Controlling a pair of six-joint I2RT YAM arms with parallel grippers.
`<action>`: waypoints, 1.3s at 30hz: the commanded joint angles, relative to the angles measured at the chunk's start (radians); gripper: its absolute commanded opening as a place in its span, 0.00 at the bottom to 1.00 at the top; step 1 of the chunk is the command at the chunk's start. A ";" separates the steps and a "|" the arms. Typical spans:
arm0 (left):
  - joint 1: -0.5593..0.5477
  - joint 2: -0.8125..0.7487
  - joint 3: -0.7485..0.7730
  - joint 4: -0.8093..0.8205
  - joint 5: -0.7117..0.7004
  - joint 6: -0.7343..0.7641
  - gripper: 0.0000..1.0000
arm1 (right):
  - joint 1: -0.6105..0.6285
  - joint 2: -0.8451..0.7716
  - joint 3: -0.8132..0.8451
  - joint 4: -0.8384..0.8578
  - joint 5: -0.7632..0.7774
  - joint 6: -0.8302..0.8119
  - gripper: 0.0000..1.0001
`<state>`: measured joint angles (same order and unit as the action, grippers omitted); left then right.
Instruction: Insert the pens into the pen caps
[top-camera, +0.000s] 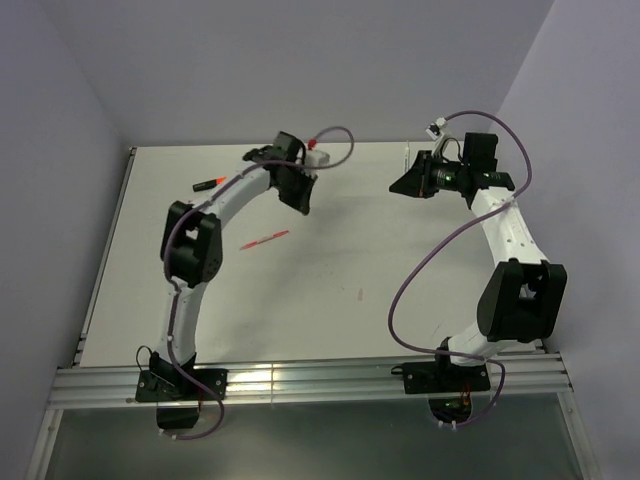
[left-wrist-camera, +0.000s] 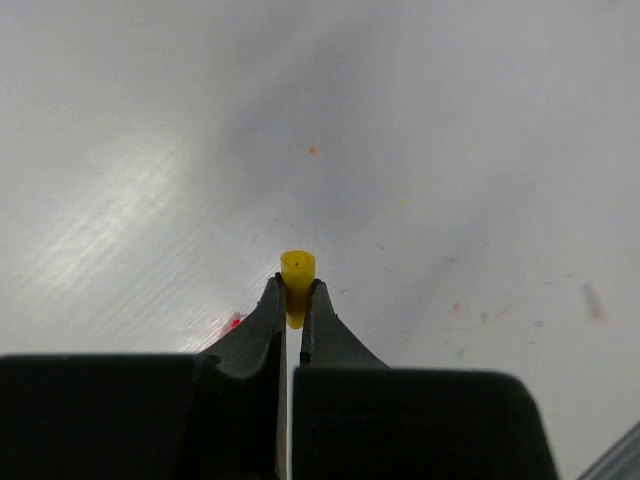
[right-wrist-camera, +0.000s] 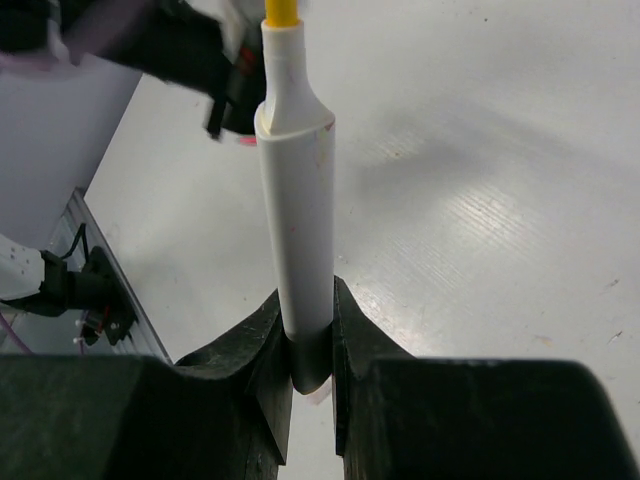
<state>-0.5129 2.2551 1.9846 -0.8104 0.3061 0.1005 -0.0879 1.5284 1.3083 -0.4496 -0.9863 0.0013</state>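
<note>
My left gripper (left-wrist-camera: 294, 300) pinches the yellow cap (left-wrist-camera: 297, 268), its end poking out ahead. My right gripper (right-wrist-camera: 310, 320) clamps the white pen (right-wrist-camera: 297, 210), seemingly yellow-tipped, pointing upward.

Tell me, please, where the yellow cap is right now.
In the left wrist view, the yellow cap sits pinched between the tips of the left claw, held over the white table.
</note>
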 joint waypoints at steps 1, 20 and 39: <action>0.072 -0.268 -0.021 0.253 0.153 -0.221 0.00 | 0.040 -0.017 0.019 0.045 -0.002 0.028 0.00; 0.186 -0.666 -0.535 1.330 0.426 -0.987 0.00 | 0.413 -0.020 0.126 0.075 -0.101 0.066 0.00; 0.065 -0.652 -0.581 1.352 0.464 -1.045 0.00 | 0.436 -0.047 0.114 0.063 -0.075 0.058 0.00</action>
<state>-0.4305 1.6085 1.4101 0.5110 0.7555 -0.9386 0.3428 1.5265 1.3937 -0.4049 -1.0607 0.0624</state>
